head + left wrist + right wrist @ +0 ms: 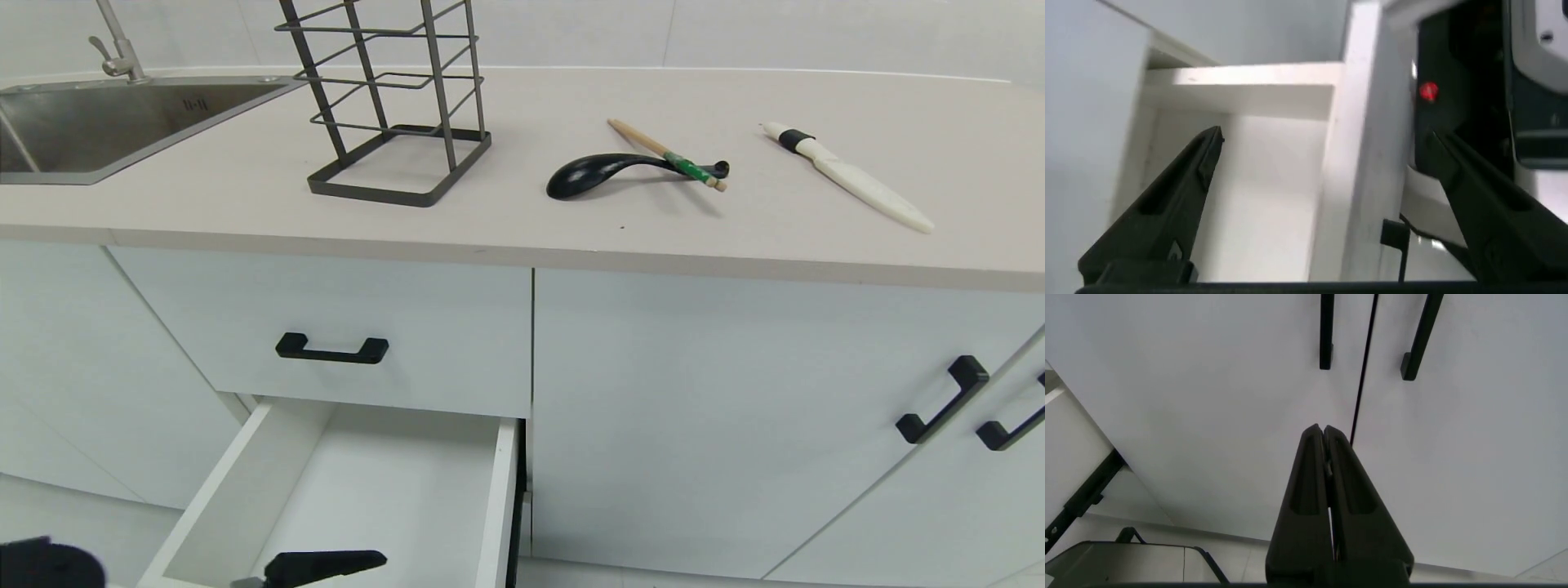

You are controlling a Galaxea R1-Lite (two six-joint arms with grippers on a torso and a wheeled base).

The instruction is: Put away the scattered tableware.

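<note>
Beige counter [245, 196] holds rack [367, 194], spoon [575, 177], knife [857, 181]; left hand [1325, 139] spread, right hand [1325, 437] pressed together.

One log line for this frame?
drawer open | left tool open at drawer | right tool shut, facing cabinet doors | spoon, chopsticks, knife on counter

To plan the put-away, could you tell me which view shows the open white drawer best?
The head view shows the open white drawer from above, both side walls and floor. The left wrist view gives a close stretch of one wall; the right wrist view faces black-handled white cabinet doors.
</note>
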